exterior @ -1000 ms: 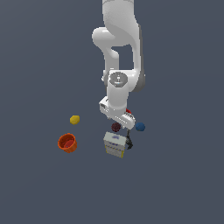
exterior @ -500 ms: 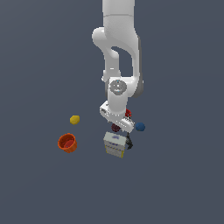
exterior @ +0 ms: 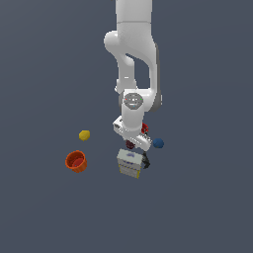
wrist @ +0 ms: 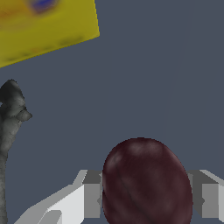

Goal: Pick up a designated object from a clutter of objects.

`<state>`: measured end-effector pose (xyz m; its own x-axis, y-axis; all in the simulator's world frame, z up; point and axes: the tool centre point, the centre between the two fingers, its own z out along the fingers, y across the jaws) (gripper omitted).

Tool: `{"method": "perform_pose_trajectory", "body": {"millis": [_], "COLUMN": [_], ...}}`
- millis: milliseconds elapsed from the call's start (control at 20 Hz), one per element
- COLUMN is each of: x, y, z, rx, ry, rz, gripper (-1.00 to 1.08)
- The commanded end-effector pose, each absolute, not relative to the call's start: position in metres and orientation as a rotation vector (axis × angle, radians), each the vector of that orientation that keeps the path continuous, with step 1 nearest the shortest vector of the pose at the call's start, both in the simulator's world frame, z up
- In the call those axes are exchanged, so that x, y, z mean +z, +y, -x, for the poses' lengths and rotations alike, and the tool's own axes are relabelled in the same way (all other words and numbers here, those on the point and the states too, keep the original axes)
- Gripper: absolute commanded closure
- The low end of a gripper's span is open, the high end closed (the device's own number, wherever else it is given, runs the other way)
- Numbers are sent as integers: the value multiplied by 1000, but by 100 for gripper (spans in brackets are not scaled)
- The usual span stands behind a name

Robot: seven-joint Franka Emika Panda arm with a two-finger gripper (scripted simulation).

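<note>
Between the two grey fingers [wrist: 92, 194] of the gripper [wrist: 146, 197] sits the dark maroon ball [wrist: 146, 181], a pad against each side, jaws narrowed onto it. Just beside it lie the white box [exterior: 130, 164], yellow-faced in the wrist view, and a thin dark tool [wrist: 9, 131]. Farther out: blue ball [exterior: 158, 143], yellow ball [exterior: 84, 135], orange cup [exterior: 75, 161].

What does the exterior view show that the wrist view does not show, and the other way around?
Only the exterior view shows the orange cup, the yellow ball, the blue ball and the whole white arm.

Only the wrist view shows the claw close up, with a finger on each side of the maroon ball.

Both show the maroon ball, the box and the dark tool.
</note>
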<state>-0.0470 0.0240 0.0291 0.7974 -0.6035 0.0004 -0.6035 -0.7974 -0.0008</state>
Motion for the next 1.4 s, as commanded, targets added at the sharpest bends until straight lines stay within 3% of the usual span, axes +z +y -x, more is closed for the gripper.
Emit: {"method": "perform_pose_trajectory", "body": {"millis": [0,700,1350], "x": [28,47,139], "y": [23,24,25], "z": [47,49,57], "rx": [0,-1,-1], "ry": [1001,999,1000], "rz": [2978,2978,2977], "gripper": [108,108,108]}}
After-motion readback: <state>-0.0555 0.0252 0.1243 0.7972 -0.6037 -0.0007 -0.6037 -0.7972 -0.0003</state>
